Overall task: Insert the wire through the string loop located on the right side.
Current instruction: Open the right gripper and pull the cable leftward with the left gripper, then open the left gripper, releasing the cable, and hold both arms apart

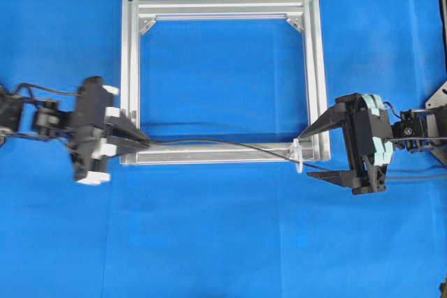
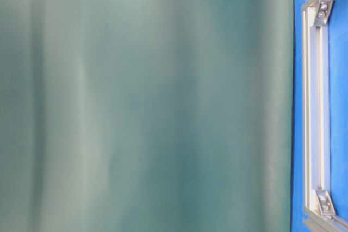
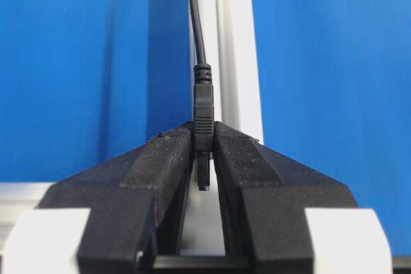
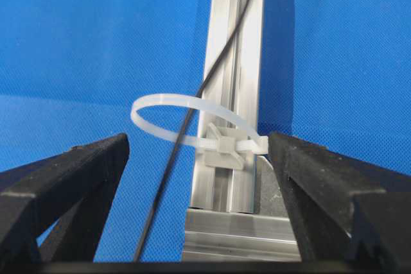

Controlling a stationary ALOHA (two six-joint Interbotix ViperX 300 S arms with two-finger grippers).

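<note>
Wire [image 4: 168,178] already runs through the string loop [image 4: 186,117] at the frame's lower right; left tool [image 3: 204,158] pinches its plug, right tool [image 1: 328,150] gapes empty. Any leftward tug could drag it back out.

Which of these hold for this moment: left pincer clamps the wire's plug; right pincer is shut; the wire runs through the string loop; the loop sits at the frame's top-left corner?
1. The left pincer clamps the wire at its plug. True.
2. The right pincer is shut. False: it stands wide open, holding nothing.
3. The wire runs through the string loop. True.
4. The loop sits at the frame's top-left corner. False: overhead, it sits at the bottom-right corner.
</note>
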